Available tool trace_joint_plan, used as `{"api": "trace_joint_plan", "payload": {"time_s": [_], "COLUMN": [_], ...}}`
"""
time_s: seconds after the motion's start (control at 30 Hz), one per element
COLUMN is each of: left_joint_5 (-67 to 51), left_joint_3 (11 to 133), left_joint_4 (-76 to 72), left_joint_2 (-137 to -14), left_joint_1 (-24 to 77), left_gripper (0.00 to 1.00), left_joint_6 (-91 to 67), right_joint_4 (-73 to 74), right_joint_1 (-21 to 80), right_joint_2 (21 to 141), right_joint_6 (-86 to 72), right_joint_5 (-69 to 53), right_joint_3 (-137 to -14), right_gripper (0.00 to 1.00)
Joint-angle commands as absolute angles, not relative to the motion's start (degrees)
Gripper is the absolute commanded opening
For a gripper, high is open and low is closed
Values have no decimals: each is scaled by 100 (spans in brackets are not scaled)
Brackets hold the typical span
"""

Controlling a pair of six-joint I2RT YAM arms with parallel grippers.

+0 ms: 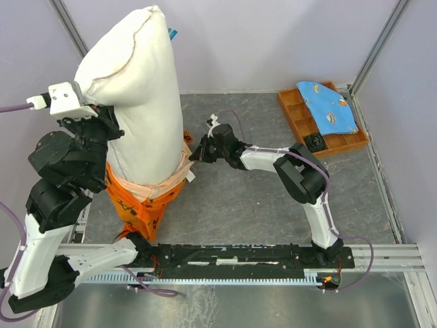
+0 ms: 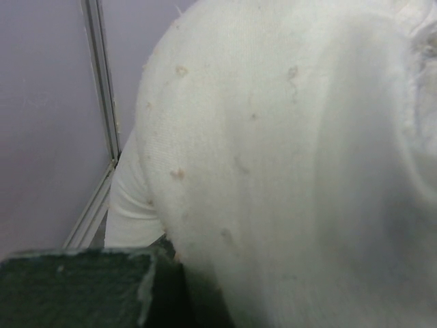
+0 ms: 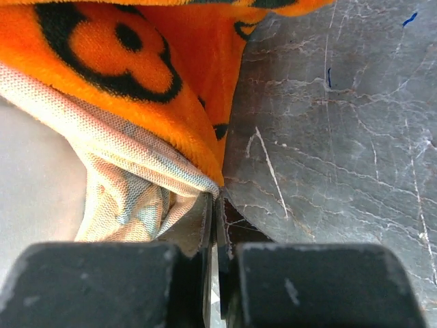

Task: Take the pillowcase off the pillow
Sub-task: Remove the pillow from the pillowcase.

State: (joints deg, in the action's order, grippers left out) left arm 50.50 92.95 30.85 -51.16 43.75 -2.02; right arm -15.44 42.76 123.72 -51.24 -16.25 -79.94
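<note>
Pillow (image 1: 140,96) upright near table's (image 1: 259,198) left edge, pillowcase (image 1: 140,198) bunched round its bottom end, right gripper (image 1: 197,153) pinching the hem from the right, so I'd pull down along the axis (left gripper (image 1: 106,123) state: closed on the pillow).

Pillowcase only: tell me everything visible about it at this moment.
The pillowcase is bright orange plush printed with black flower motifs, with a pale woven lining inside. It is bunched around the bottom end of the upright white pillow, most of which stands bare. Its rim is rolled back, showing the lining, and the right gripper is shut on that rim.
</note>
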Motion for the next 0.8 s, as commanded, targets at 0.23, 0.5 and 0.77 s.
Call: {"api": "trace_joint_plan", "payload": {"time_s": [0.23, 0.5, 0.77], "left_joint_5": [3514, 3252, 3111], "left_joint_3": [9898, 9945, 9947], "left_joint_4": [2260, 2461, 2547], "left_joint_2": [-4897, -4826, -4937], "left_joint_1": [4377, 4375, 4386], "left_gripper": [3, 3, 3], "left_joint_6": [-529, -646, -650], "right_joint_4": [-1971, -430, -17], "right_joint_1": [3690, 3484, 3946], "right_joint_2": [10514, 11975, 12764], "right_joint_6": [-4433, -4110, -3824], "right_joint_5": [-1952, -2790, -3630], "right_joint_3": [-7699, -10347, -11340], "right_gripper": [64, 73, 77]}}
